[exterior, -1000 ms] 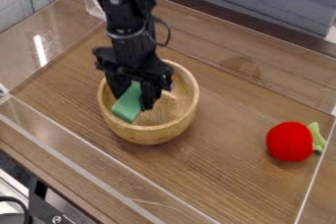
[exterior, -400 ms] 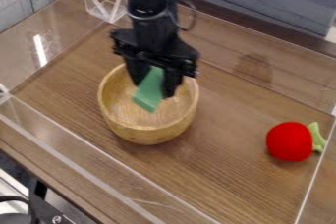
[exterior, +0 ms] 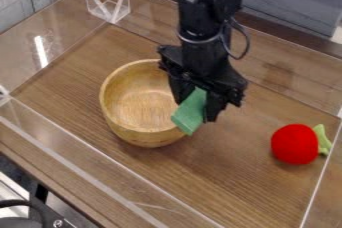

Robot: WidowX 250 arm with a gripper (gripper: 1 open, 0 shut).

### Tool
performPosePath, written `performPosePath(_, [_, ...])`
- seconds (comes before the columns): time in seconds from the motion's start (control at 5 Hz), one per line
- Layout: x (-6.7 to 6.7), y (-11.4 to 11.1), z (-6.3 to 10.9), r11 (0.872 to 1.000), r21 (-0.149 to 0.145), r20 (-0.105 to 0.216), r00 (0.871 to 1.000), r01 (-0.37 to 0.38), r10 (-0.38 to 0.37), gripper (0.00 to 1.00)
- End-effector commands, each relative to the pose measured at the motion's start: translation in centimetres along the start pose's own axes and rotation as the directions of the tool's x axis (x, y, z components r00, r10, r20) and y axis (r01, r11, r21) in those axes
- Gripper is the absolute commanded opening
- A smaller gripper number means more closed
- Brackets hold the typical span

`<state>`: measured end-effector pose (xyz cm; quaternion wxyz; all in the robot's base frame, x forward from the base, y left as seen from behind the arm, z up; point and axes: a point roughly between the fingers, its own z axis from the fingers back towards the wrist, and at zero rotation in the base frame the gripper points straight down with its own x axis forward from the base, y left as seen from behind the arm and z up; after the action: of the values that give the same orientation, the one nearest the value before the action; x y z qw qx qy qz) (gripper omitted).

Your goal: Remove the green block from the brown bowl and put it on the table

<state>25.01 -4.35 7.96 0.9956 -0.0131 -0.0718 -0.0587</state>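
- In the camera view, the only one you have, your fingers (exterior: pixel 201 98) are closed on the green block (exterior: pixel 191 112), gripping it between them. It looks tilted, its lower end pointing toward seven o'clock.
- The block shows against the bowl's rim at about three o'clock. You seem to be holding it up so that it clears that thick wall; from this angle you can't tell how high it hangs, or whether it touches.
- The brown bowl (exterior: pixel 142 140) sits upright on the worktop (exterior: pixel 221 187), on the nine o'clock side of your grip. Its high sides are the likely reason for lifting the block rather than dragging it.
- The red ball-shaped thing (exterior: pixel 294 144) lies well apart, toward four o'clock from your fingers. It's not your target, so leave it be.
- Judging by this, you're past the pick and into the carry. Next, move farther toward four o'clock, stopping short of the red thing, then lower before letting go; too early, and the block could catch the rim.
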Motion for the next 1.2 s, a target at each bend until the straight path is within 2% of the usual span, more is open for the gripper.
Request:
performPosePath(0.0, [1.0,-0.8,-1.1,1.000,-0.004,0.039,0.999,0.027,-0.027,0.00])
performPosePath(0.2, [0.7,-1.3,-3.3,0.999,-0.014,0.025,0.999,0.034,-0.033,0.00])
performPosePath(0.4, [0.2,-1.5,-3.6,1.000,-0.010,0.013,1.000,-0.017,0.017,0.00])
performPosePath(0.8, [0.2,-1.6,-2.4,0.993,0.006,-0.001,0.993,-0.118,0.118,0.00])
performPosePath(1.0, [-0.2,-1.6,-1.7,0.994,0.005,-0.008,0.993,-0.114,0.114,0.00])
